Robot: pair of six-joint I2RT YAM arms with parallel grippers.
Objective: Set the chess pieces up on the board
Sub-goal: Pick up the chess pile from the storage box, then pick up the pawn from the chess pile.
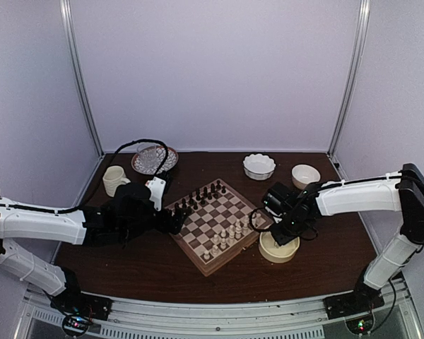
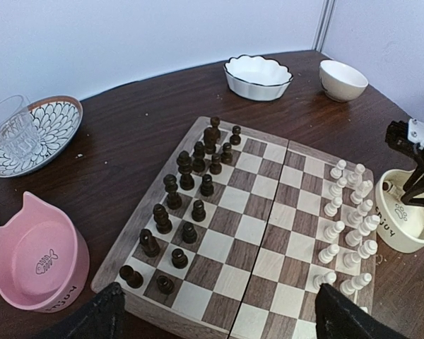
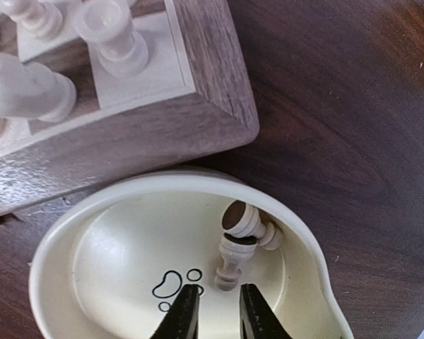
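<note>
Right gripper [image 3: 213, 311] is hovering low over the cream bowl [image 3: 162, 182], its fingers sitting close together with only a narrow gap and nothing between them. Two white chess pieces [image 3: 234, 254] are lying on their sides in that bowl, touching each other against its wall, just beside the corner of the board [image 3: 127, 134]. The rest of the white set is standing in two rows along the board's edge, opposite the dark pieces [image 2: 191, 183].

To pick cleanly, the fingers probably need opening a little more, then closing across the stem of the nearer piece only, staying clear of its neighbour and the rim. The left gripper [image 2: 222, 321] is waiting spread wide and empty over the board's near edge.
</note>
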